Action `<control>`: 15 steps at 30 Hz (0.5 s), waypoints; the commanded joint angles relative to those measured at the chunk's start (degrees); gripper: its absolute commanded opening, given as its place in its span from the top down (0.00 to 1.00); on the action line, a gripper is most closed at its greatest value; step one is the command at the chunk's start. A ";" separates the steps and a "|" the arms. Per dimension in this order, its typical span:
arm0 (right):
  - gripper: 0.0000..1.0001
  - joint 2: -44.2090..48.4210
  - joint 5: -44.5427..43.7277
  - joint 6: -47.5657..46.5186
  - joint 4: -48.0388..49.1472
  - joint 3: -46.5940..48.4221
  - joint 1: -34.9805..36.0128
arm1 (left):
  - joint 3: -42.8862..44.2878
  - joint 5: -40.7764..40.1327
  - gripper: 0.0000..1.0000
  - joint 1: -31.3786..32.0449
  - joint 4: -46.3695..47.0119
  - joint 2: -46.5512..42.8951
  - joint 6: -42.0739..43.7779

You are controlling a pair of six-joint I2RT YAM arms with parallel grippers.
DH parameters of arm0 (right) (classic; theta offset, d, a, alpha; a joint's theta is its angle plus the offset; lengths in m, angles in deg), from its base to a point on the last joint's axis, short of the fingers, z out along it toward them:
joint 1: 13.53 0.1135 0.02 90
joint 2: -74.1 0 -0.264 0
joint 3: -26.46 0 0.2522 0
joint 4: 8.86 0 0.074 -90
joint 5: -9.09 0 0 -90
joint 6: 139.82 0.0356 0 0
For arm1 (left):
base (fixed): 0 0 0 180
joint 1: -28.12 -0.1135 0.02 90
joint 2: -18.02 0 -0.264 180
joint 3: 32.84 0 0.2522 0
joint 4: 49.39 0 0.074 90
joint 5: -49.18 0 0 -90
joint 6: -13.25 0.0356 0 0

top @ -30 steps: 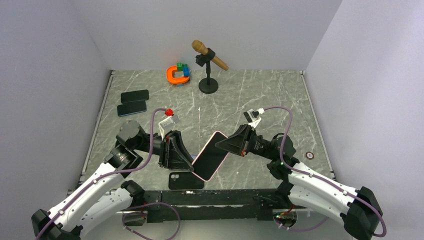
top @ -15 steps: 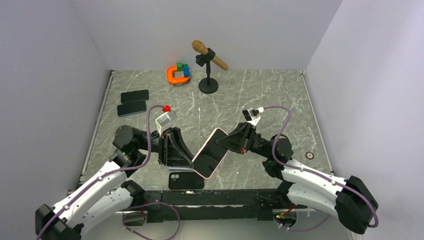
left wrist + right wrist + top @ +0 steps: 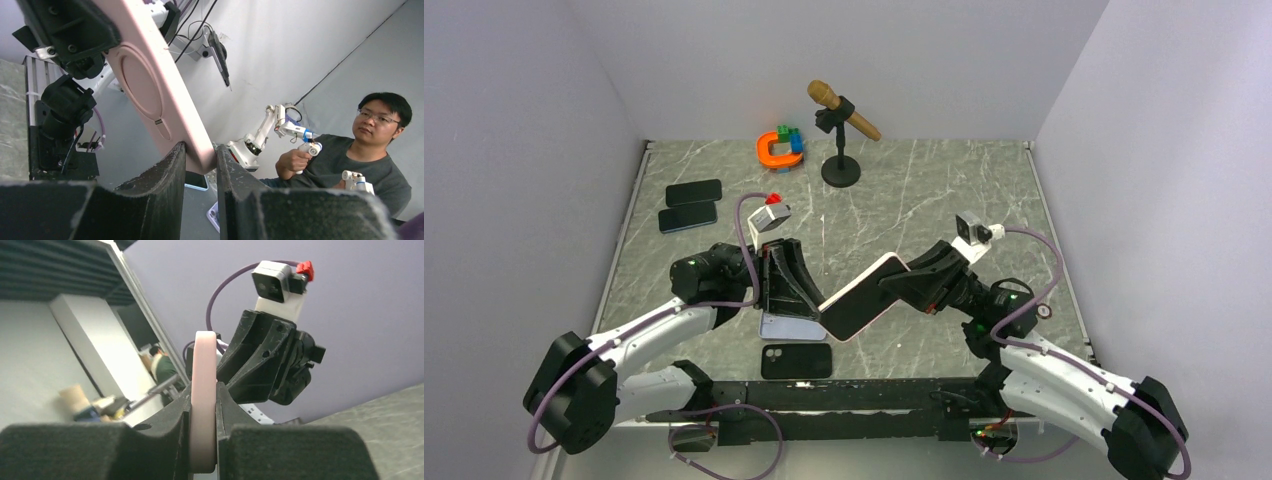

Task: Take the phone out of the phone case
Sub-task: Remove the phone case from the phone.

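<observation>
The pink phone case (image 3: 864, 298) hangs tilted in the air between both arms, with the phone's dark screen (image 3: 854, 312) still seated in it. My left gripper (image 3: 812, 305) is shut on the case's lower left corner. In the left wrist view the case's pink back (image 3: 155, 95) rises from that gripper (image 3: 200, 155). My right gripper (image 3: 906, 284) is shut on the upper right end. The right wrist view shows the case edge-on (image 3: 204, 375), squeezed between the right gripper's (image 3: 203, 412) pads.
A black phone (image 3: 796, 360) case lies near the front edge, a lavender one (image 3: 780, 327) beneath my left gripper. Two dark phones (image 3: 692, 203) sit at the back left. An orange ring with blocks (image 3: 779, 150) and a microphone stand (image 3: 841, 170) are at the back.
Both arms have shifted right and away from the front edge, carrying the cased phone with them; it now lies flatter. The lavender case below has come into sight.
</observation>
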 commanded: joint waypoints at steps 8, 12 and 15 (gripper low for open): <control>1.00 -8.17 16.76 -16.24 -2.26 13.57 3.59 | 5.35 -8.97 1.00 0.57 10.97 2.19 -6.43; 1.00 -9.40 20.04 -20.64 -6.68 17.24 5.60 | 3.67 -9.85 1.00 0.35 10.96 4.07 -8.49; 1.00 -9.45 19.59 -24.64 -11.60 18.52 8.08 | 1.72 -10.69 1.00 -0.50 10.87 5.46 -9.88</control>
